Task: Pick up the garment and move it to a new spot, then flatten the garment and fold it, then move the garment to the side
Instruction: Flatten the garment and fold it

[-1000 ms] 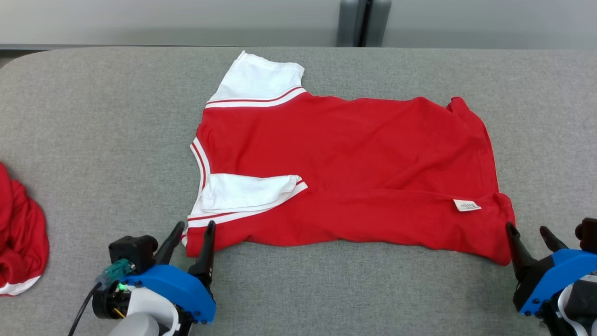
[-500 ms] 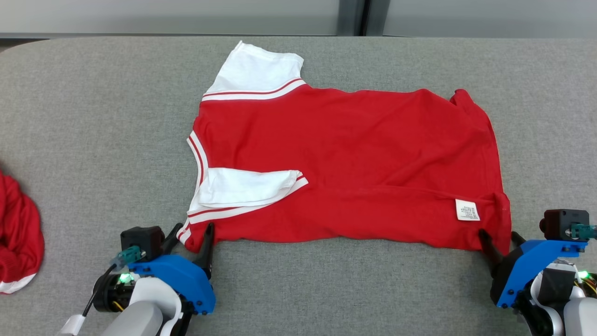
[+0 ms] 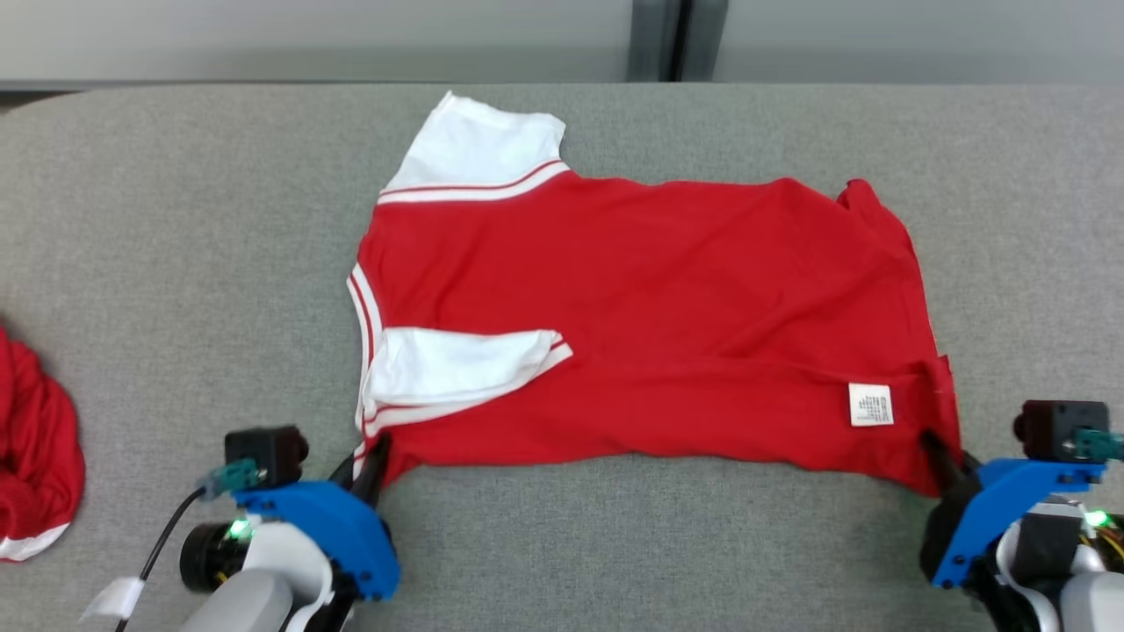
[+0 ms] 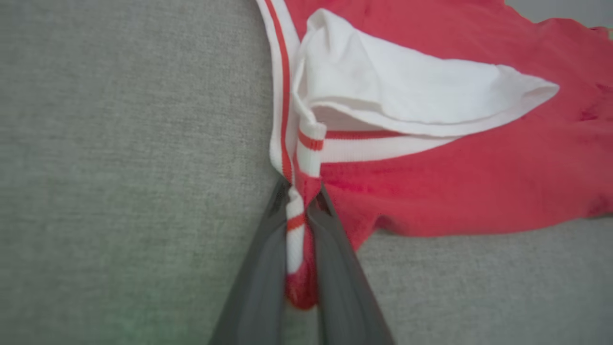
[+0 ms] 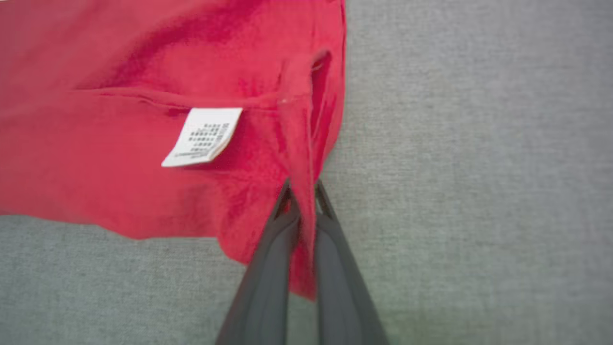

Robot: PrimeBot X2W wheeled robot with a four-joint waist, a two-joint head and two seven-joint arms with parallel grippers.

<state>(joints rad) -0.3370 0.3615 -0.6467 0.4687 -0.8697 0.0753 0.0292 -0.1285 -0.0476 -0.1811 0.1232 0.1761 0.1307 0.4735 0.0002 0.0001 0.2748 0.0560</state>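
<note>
The garment [image 3: 650,325] is a red shirt with white sleeves and red-and-white striped trim, spread across the grey table. One white sleeve [image 3: 457,360] is folded in over the body. My left gripper [image 3: 369,461] is shut on the near left corner, and the left wrist view shows striped trim [image 4: 294,225] pinched between the dark fingers [image 4: 261,273]. My right gripper [image 3: 944,456] is shut on the near right corner of the hem, where red cloth [image 5: 306,239] runs between the fingers [image 5: 335,278]. A white care label [image 3: 870,405] lies near that corner, also visible as the label [image 5: 203,136] in the right wrist view.
Another red garment [image 3: 35,456] with a white edge lies bunched at the table's far left. The grey table [image 3: 176,263] has bare cloth all round the shirt. A wall with a dark vertical post [image 3: 672,39] runs behind the far edge.
Both grippers moved in onto the shirt's near corners and closed on them. The near edge of the shirt is now pinched at both corners.
</note>
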